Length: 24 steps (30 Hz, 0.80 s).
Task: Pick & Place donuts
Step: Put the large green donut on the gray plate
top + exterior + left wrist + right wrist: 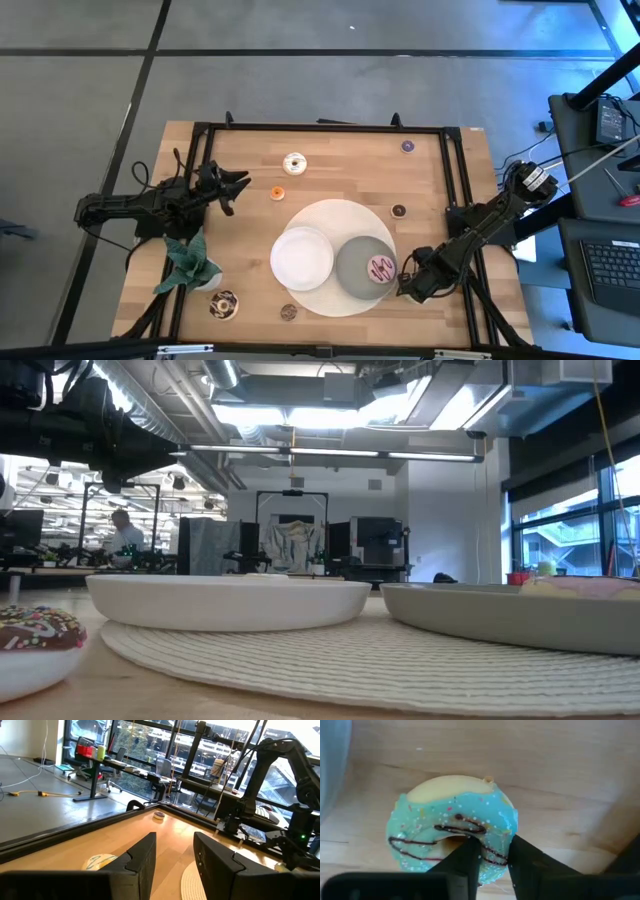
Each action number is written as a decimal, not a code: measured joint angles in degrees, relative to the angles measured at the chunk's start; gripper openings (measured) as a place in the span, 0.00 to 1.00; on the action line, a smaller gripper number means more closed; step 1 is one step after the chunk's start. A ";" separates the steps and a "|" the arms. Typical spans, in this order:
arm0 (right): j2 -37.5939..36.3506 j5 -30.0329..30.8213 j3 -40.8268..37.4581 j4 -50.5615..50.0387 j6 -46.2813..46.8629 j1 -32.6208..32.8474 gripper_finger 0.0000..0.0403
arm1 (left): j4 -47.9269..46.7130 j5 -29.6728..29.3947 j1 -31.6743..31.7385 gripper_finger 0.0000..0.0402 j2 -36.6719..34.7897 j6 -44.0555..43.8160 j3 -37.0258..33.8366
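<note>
Gripping green donut [452,837] w/ right hand [492,852], near table edge [478,215].

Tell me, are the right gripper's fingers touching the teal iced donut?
Touching. The right wrist view shows the right gripper straddling the ring of the teal donut: one finger in the hole, the other against the outer edge.

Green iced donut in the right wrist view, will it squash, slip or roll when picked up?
The green iced donut looks moulded and glossy: probably stiff, perhaps slippery. Lying flat on the wooden table, it seems unlikely to roll. Being toy-like, it is likely light.
</note>
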 joint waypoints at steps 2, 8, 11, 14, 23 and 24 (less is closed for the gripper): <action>-0.23 -0.17 1.10 -1.08 -0.89 0.02 0.20 | 0.00 0.00 0.00 0.32 0.00 0.00 0.01; -0.85 1.18 8.72 -8.43 -1.58 0.02 0.17 | 0.00 -0.02 0.00 0.32 -0.01 -0.01 0.02; -0.90 4.58 13.11 -12.73 -1.98 -0.42 0.17 | -0.01 -0.05 -0.01 0.32 -0.01 0.00 0.02; -0.90 8.31 16.75 -15.75 -3.98 -1.77 0.17 | 0.00 -0.37 0.00 0.32 -0.01 0.00 0.00; -0.89 19.68 21.85 -9.91 -23.10 -13.24 0.18 | 0.00 -0.48 -0.01 0.32 -0.01 0.00 0.02; -0.71 20.36 21.88 -9.06 -25.67 -14.70 0.18 | 0.00 -0.48 0.00 0.32 0.00 -0.02 0.02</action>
